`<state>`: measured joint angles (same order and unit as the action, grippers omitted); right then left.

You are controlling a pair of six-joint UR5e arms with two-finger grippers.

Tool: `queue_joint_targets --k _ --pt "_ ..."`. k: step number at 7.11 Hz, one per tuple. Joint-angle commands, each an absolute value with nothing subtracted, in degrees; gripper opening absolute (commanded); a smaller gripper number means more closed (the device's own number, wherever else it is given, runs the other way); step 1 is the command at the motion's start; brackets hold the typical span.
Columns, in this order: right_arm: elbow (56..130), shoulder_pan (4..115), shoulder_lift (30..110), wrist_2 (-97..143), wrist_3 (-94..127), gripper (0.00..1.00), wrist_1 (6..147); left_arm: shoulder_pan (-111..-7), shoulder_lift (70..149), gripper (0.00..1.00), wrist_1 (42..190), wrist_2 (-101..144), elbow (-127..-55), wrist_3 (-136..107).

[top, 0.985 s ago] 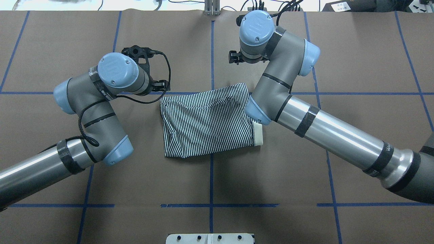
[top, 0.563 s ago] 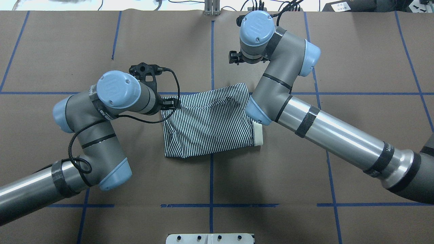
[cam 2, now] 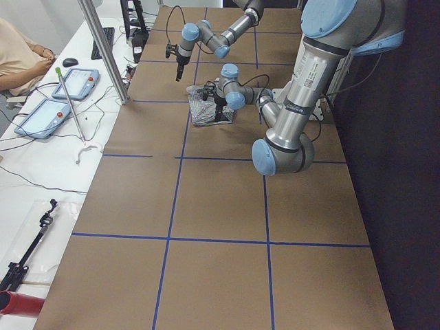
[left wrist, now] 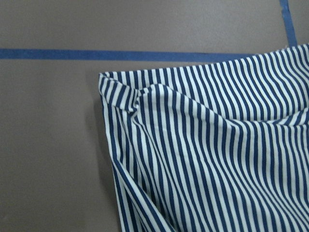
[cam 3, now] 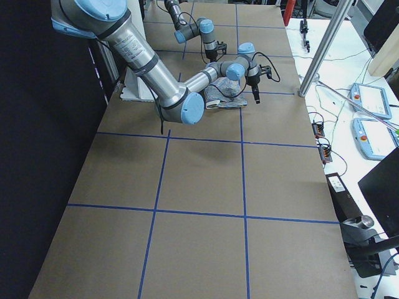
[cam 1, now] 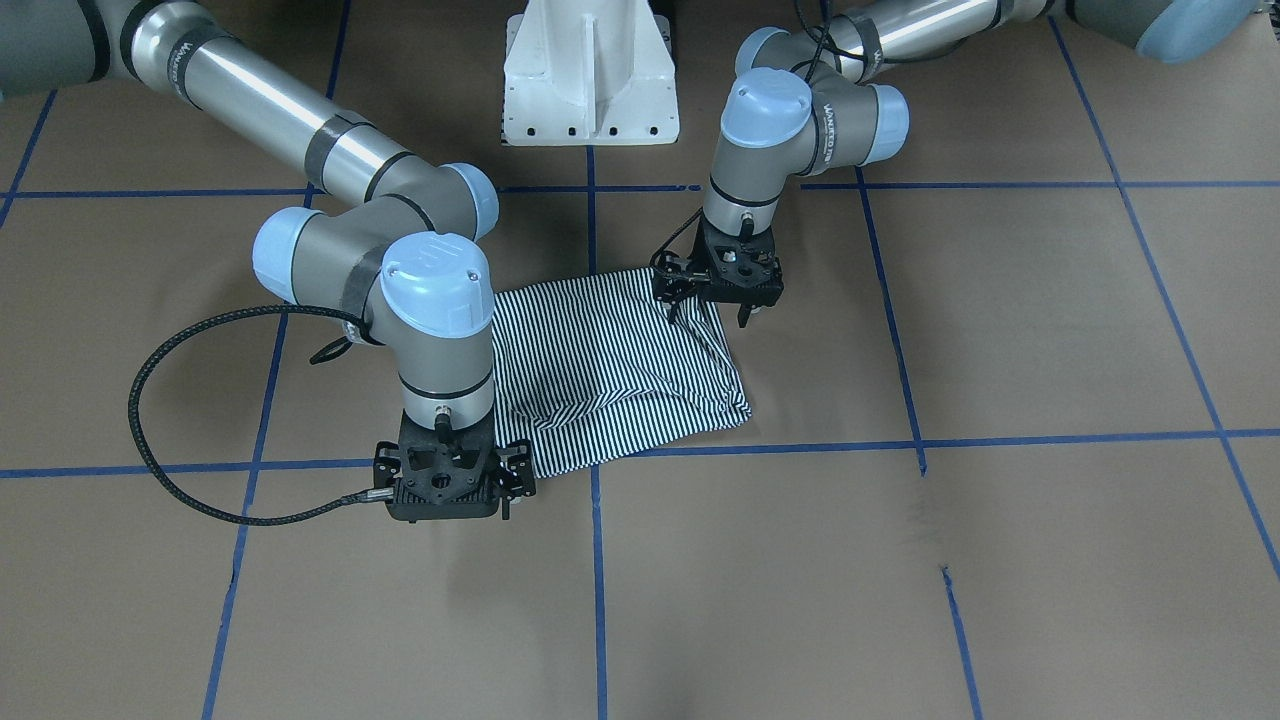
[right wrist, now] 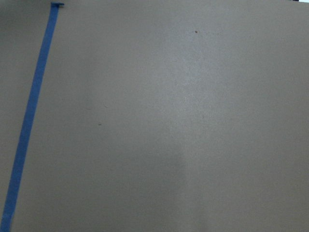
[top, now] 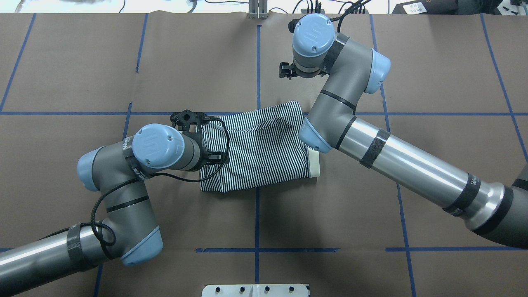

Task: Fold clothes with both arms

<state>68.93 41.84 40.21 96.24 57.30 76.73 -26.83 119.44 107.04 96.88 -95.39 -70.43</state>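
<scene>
The striped shirt [top: 255, 148] lies folded into a rough rectangle at the table's middle, its white collar [top: 314, 165] poking out of the right edge. In the front view my left gripper [cam 1: 710, 312] hangs over the shirt's [cam 1: 610, 370] edge on that arm's side, fingers apart and empty. The left wrist view shows a rumpled shirt corner [left wrist: 145, 101] and no fingers. My right gripper [cam 1: 445, 500] points down at bare table just off the shirt's far corner. Its fingers are apart and empty.
Blue tape lines [top: 256, 62] cross the brown paper table. The white pedestal base [cam 1: 590, 70] stands at the robot's edge. A side bench beyond the far edge holds tablets [cam 2: 41, 117], cables and a metal post [cam 2: 103, 48]; a person [cam 2: 17, 55] sits there.
My left arm has swung toward the robot and inward, from beyond the shirt's far left corner to over its left edge. The right arm and the shirt have stayed put.
</scene>
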Motion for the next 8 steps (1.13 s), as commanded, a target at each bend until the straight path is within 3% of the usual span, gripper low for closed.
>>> queue_joint_targets --k 1,4,8 --pt "69.0 41.8 40.6 96.2 57.3 1.00 76.6 -24.9 115.9 1.00 106.4 95.9 -98.5 -67.3" --pt "69.1 41.8 41.0 96.2 57.3 1.00 76.6 -24.3 109.4 1.00 105.2 91.8 -105.0 -63.0" --pt "72.0 41.7 43.1 96.2 57.3 1.00 76.6 -24.2 109.6 1.00 105.0 92.6 -108.4 -61.8"
